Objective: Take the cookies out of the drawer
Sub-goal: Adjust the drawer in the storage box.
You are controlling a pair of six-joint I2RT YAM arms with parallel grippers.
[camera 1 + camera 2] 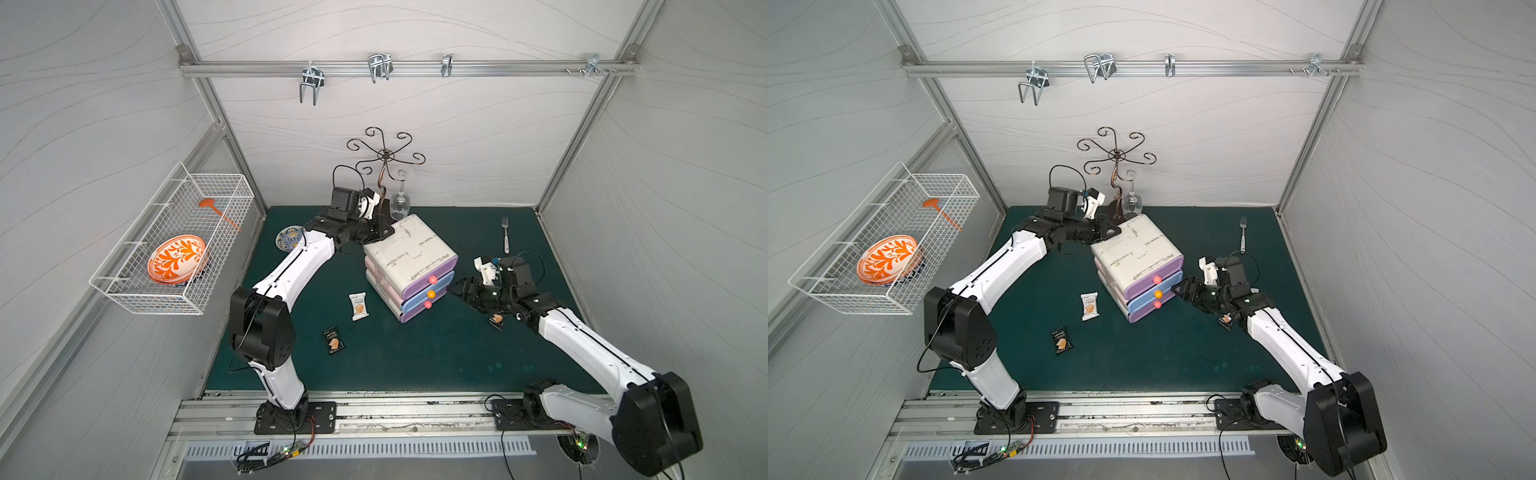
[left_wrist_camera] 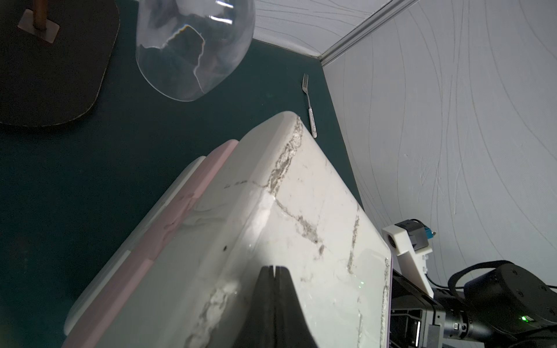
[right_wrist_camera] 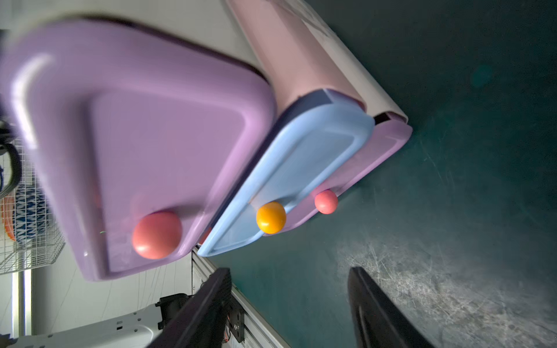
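**A:** Two grippers: how do they stand?

**B:** The left gripper [image 2: 275,269] is pinched shut on nothing. Its tips are over the rear corner of the drawer unit's [image 1: 409,249] marbled top, and I cannot tell whether they touch it. The right gripper [image 3: 289,271] has its jaws spread and empty, facing the unit's front near the knobs but apart from them.

**A:** Counts?

**B:** Three stacked drawers: purple, blue, purple. Three knobs: a pink knob [image 1: 433,279], an orange knob [image 1: 431,294] and a lower pink knob [image 1: 427,304]. Three cookie packets lie on the mat [image 1: 415,357], outside the unit. A white packet [image 1: 358,306] is just beside the unit on the left arm's side, and a black packet [image 1: 333,340] is farther out the same way. A second black packet [image 1: 496,321] is near the unit's front on the right arm's side.

**A:** Anything hidden?

**B:** The right arm covers most of that second black packet. The insides of the drawers cannot be seen.

**A:** And the arms?

**B:** The left arm bends at a raised elbow and reaches to the unit's back. The right arm stretches low toward its front.
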